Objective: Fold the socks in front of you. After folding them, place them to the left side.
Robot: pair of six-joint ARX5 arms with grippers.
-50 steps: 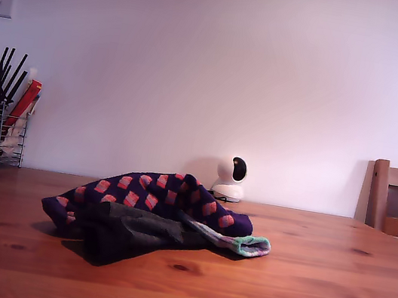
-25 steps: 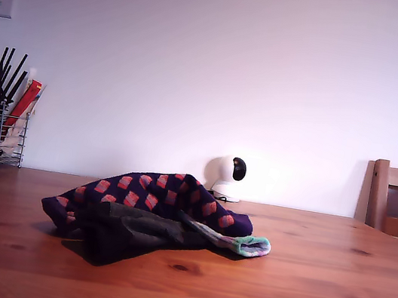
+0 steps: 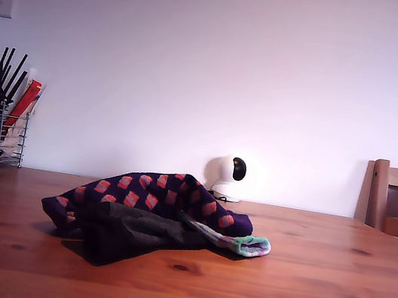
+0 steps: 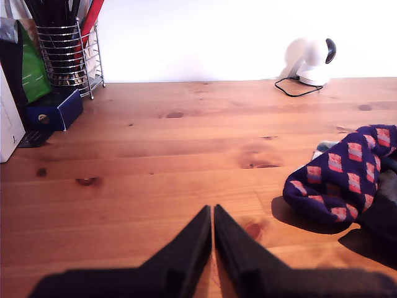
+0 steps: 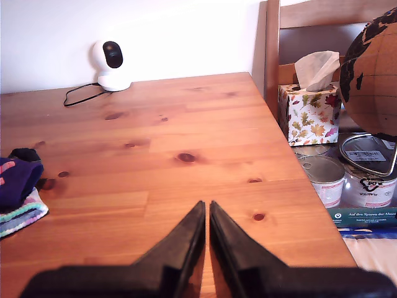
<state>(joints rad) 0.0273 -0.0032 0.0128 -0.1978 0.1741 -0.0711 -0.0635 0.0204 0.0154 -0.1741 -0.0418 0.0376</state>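
Socks (image 3: 149, 217) in 1 loose heap mid-table (image 3: 298, 288), unfolded: navy/pink sock (image 3: 164, 195) on top, dark grey sock (image 3: 128, 230) under it toward the front, pastel cuff (image 3: 252, 245) poking out toward exterior view's right. Nothing sorted yet, so task looks unstarted.

My first claw (image 4: 212, 214) pressed together, empty, over bare wood beside the heap. My second claw (image 5: 206, 211) same, heap further off. Likely parked pre-reach.

Vs 1.0 s ago: heap unmoved; small white camera (image 3: 229, 177) by the wall has swivelled.

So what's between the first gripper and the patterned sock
Nothing but bare table. In the first wrist view my first gripper is shut above the wood, and the patterned sock lies off to one side, with only its shadow on the boards between.
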